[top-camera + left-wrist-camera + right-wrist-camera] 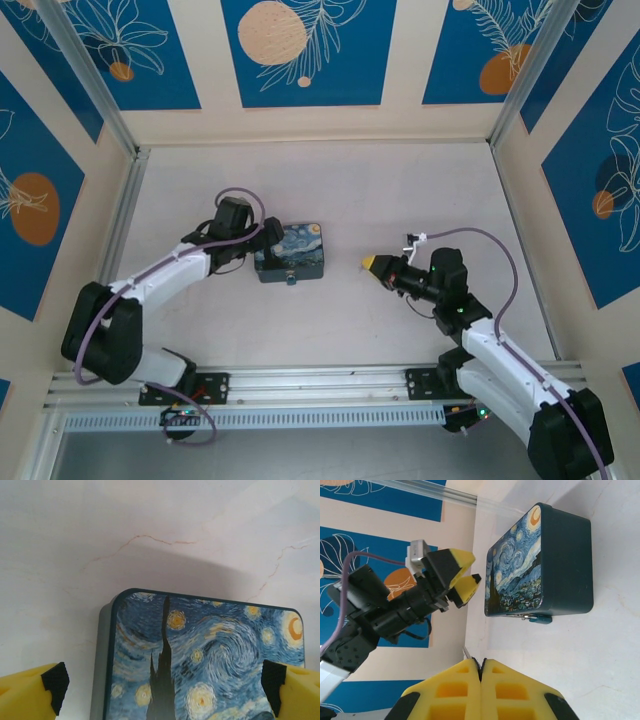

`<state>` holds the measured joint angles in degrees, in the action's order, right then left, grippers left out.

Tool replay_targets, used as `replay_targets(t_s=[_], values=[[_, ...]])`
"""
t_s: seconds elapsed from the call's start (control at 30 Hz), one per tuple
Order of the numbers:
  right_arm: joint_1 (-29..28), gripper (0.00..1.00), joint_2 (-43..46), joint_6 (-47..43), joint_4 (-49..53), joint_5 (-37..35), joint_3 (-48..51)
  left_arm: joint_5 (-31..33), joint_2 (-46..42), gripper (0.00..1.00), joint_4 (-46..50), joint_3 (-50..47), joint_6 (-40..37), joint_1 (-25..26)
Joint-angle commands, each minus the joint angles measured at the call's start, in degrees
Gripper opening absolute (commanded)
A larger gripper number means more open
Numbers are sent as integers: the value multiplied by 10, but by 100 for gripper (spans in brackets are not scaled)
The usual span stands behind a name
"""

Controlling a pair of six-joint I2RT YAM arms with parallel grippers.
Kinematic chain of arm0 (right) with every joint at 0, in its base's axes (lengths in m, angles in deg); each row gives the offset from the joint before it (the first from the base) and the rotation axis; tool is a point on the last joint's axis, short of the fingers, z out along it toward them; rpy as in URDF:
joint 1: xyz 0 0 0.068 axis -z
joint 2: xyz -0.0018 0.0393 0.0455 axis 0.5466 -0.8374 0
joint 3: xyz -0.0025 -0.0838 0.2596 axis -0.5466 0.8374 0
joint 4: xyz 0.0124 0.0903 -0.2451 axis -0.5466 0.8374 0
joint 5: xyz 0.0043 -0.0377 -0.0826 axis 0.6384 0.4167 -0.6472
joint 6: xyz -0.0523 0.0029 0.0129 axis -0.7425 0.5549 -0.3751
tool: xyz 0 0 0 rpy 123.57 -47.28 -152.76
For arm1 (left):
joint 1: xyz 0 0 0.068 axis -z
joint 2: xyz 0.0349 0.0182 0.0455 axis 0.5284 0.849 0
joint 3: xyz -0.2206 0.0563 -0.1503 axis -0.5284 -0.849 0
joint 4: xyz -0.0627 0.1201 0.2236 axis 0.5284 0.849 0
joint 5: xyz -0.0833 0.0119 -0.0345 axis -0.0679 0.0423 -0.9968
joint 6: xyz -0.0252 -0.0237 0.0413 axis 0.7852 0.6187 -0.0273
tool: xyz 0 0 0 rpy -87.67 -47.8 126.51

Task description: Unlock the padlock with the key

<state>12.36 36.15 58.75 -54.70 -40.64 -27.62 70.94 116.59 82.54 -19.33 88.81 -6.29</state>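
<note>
Jaws of the left gripper (162, 690) are spread wide over one end of the painted box (210, 660), grasping nothing. Jaws of the right gripper (481, 665) are clenched; a thin grey sliver at their tip is judged to be the key (466, 653), pointing roughly toward the box. The padlock (532, 618) sits low at the box's near wall by the surface (400, 190), long axis along that wall; keyhole end unresolved. Judgement: left should pin the box first, then right aligns the key with the keyway and approaches slowly.
</note>
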Motion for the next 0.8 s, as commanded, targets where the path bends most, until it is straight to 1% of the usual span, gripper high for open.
replay_targets(t_s=[0.0,0.07,0.2,0.5,0.77], values=[[5,0,16,-17,42,-3,9,-36,32,100,-38,9,-13,-4],[6,0,21,-15,44,-4,12,-46,52,100,-48,17,-3,0],[10,0,25,-14,47,-1,11,-52,74,100,-80,23,19,26],[21,0,22,-24,55,0,-1,-27,91,100,-111,40,55,102],[32,0,-9,-35,50,6,-14,-10,94,100,-145,18,116,142]])
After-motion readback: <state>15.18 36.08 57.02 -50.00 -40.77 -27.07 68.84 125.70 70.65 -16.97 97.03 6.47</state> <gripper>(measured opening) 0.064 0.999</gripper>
